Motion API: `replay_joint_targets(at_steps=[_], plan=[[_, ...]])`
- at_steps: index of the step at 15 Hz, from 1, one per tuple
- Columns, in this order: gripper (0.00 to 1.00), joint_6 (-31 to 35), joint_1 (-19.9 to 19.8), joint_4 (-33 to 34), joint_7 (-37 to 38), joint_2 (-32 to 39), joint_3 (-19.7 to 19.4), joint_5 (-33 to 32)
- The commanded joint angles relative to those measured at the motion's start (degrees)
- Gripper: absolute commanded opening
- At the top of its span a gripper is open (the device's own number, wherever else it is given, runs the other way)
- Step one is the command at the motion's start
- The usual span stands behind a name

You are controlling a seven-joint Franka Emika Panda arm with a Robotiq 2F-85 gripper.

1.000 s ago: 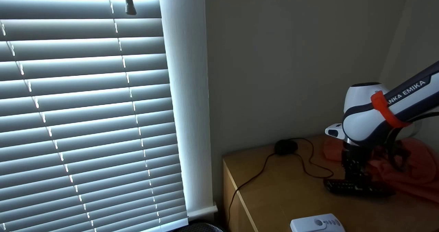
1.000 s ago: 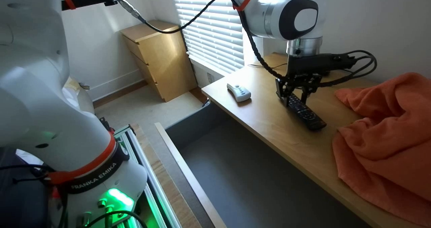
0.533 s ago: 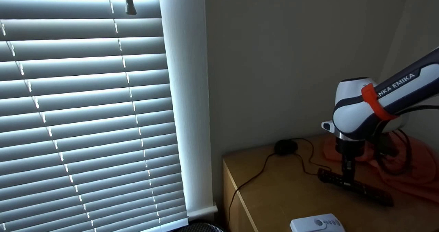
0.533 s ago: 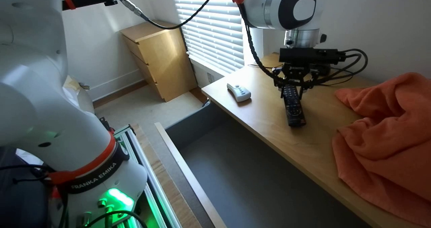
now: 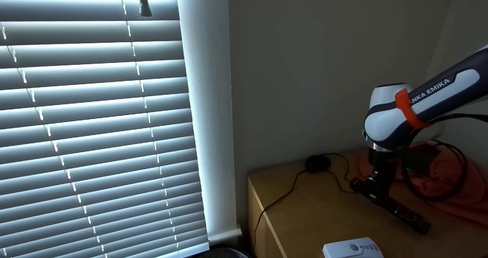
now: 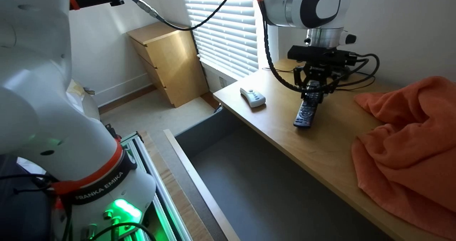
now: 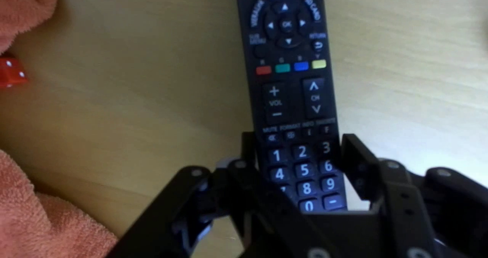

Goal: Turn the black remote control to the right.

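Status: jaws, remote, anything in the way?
Jaws shut on remote, face up. Cloth apart from it. Cable near remote's end, contact unclear.

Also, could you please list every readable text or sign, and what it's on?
"FRANKA EMIKA": robot base
"ANKA EMIKA", start covered: robot forearm
Black remote control:
"VIERA TOOLS"
"SD CARD"
"OK"
"RETURN"
"+ VOL -"
"CH"
"MUTE"
"FORMAT"
"INFO"
"0" to "9", "7" partly hidden
Arrows
Other print: too small or blurred.
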Motion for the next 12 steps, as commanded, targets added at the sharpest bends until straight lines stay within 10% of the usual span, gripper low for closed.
replay_joint_targets(at_steps=[1,12], plan=[[0.33,-4.06,0.08,3.30,8.25,1.98,-1.12,2.51],[0.33,-16.00,-0.37,9.07,24.84,5.82,-3.30,9.21]])
